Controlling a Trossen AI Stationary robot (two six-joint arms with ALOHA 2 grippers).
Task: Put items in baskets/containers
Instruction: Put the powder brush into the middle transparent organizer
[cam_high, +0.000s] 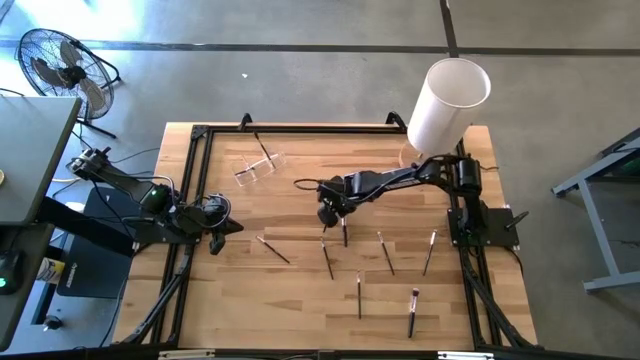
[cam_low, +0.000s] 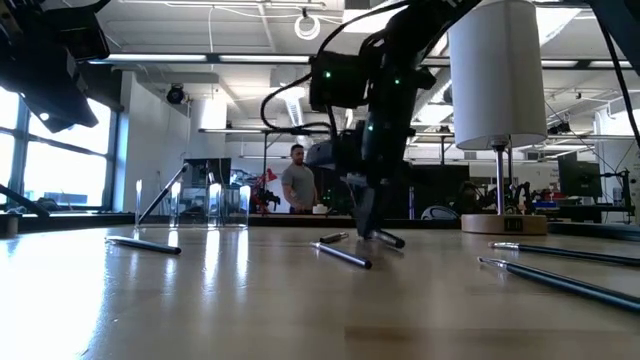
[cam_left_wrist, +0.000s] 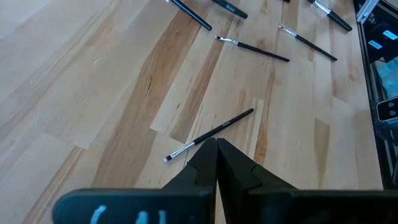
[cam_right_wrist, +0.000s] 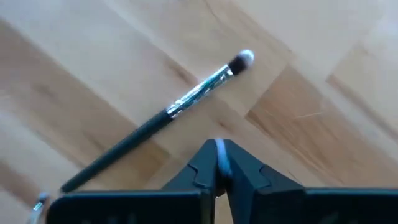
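Wood planks make up the table, with a white cylinder at its far right corner. Near the far edge, left of middle, stands the clear cup with one brush leaning in it. Other brushes lie scattered toward the near right. At mid-table the right gripper points down just beside a brush, fingers closed on nothing. By the left edge the left gripper waits, fingers closed, near another brush.

Bright even daylight, window glare on the table, blurred close brush.
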